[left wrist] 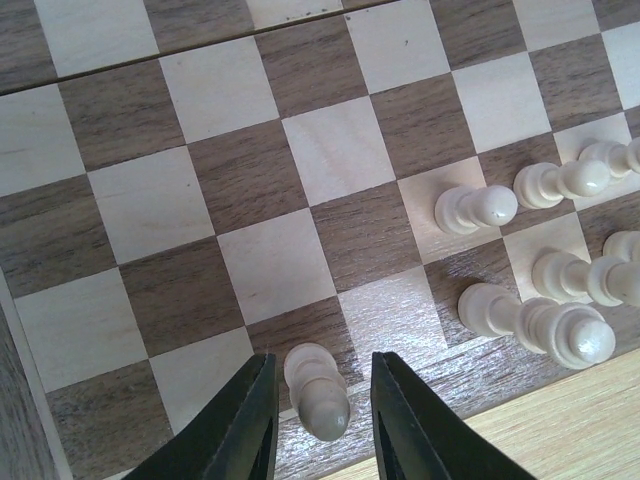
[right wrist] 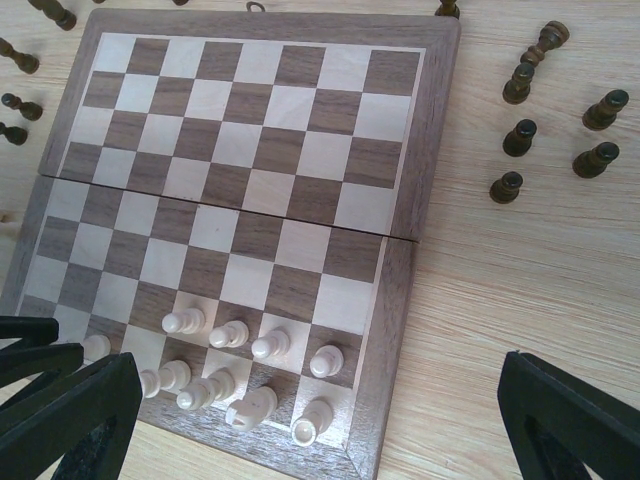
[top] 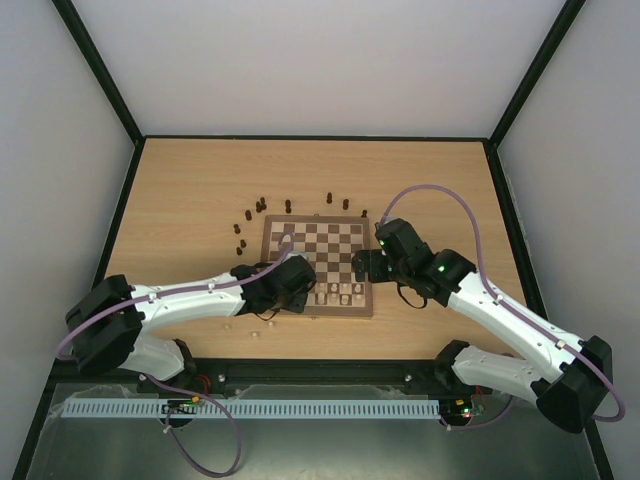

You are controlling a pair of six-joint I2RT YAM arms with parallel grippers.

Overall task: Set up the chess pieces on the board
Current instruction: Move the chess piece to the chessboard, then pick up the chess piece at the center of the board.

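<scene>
Left gripper [left wrist: 322, 400] fingers slightly parted. A pale bishop [left wrist: 318, 395] stands between them on the board [left wrist: 250, 180], apparently ungripped. Right gripper [right wrist: 315, 400] is wide open and empty. Placement step looks finished. Next: lift straight up without clipping the bishop.

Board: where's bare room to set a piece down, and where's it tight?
Free: the whole far half of the board, fold to far border, and the rows between the fold and the cream pieces. Tight: the near two rows, packed with cream pieces; the tabletop right of the far half is dotted with dark pieces.
</scene>
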